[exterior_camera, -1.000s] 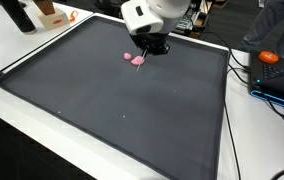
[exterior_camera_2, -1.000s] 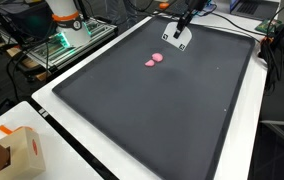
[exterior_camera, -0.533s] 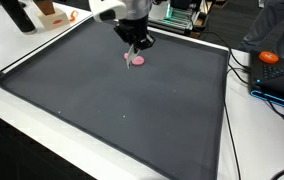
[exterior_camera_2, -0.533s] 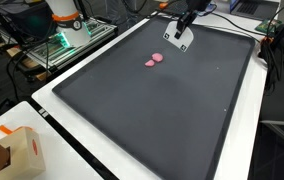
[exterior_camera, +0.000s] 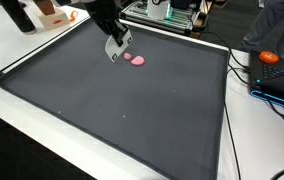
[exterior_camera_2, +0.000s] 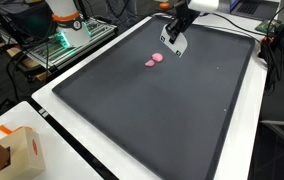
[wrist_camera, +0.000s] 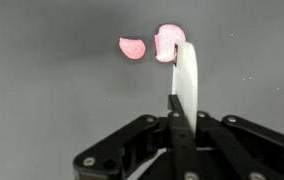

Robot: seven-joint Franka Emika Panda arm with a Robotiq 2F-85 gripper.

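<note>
Tool [exterior_camera: 116, 47] hangs over the far end of the dark mat [exterior_camera: 132, 110], which covers most of the white surface [exterior_camera: 27, 48].

Wrist view: jaws closed on a white blade [wrist_camera: 186, 72], flat and broad, seen edge-on, sticking straight out ahead of them. So the blade is already in the grip.

Two pink pieces [wrist_camera: 133, 48] lie side by side on the mat, close together but with a gap between them. Both exterior views put them just beside the tool, in the far part of the mat [exterior_camera_2: 155, 61].

Blade's tip crosses the edge of the nearer pink piece [wrist_camera: 168, 40] in the wrist view. It does not rest on the piece but is held above the mat. An exterior view suggests the tool [exterior_camera_2: 173, 36] is a little off the mat, to one side of the pair.

My reading: grip done, blade brought up to the pieces. Nothing lifted; both pieces lie flat on the mat.
</note>
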